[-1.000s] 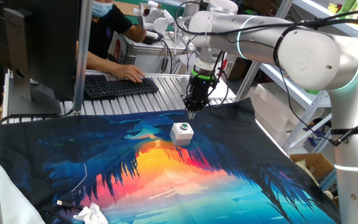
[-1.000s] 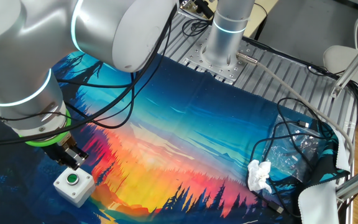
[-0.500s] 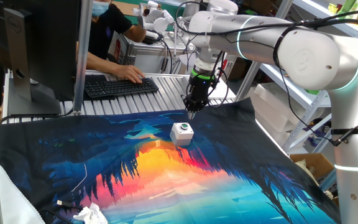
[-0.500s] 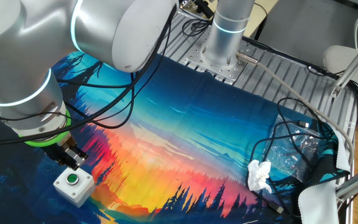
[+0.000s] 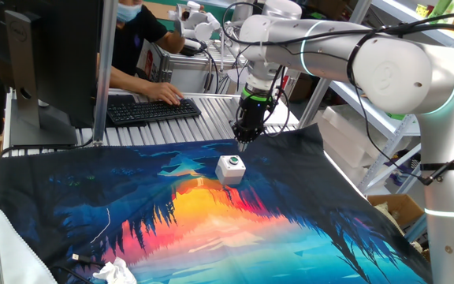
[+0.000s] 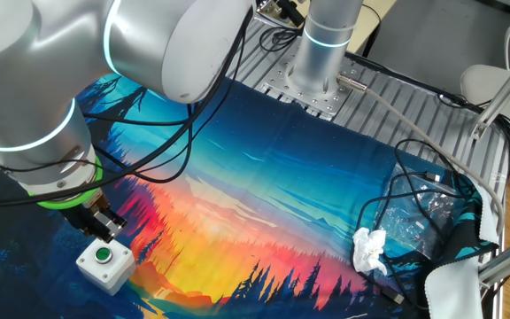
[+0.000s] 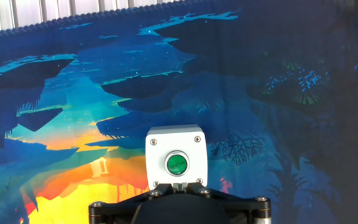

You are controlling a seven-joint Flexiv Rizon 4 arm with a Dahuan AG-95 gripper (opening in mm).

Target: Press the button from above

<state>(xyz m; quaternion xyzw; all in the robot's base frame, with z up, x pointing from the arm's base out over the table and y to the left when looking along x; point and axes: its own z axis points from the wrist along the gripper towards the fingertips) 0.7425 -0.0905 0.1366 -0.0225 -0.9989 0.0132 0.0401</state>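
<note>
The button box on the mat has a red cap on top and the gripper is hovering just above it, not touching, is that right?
Not quite: the cap on the button is green, as the hand view shows. The rest holds: the gripper hovers above it, apart from it, in one fixed view.

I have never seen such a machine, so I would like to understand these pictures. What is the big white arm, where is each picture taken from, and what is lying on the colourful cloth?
The big white thing is a robot arm; at its tip is a gripper, a two-fingered hand. Two pictures come from fixed cameras on different sides of the table. The third comes from a camera on the hand itself, looking along the fingers.

The table is covered by a printed cloth showing a sunset. On it stands the button, a small white box with a round green cap. The gripper hangs just above and beside it, holding nothing; its fingers are closed. Crumpled white paper and cables lie near the cloth's edge. Behind the table, a person types on a keyboard.
</note>
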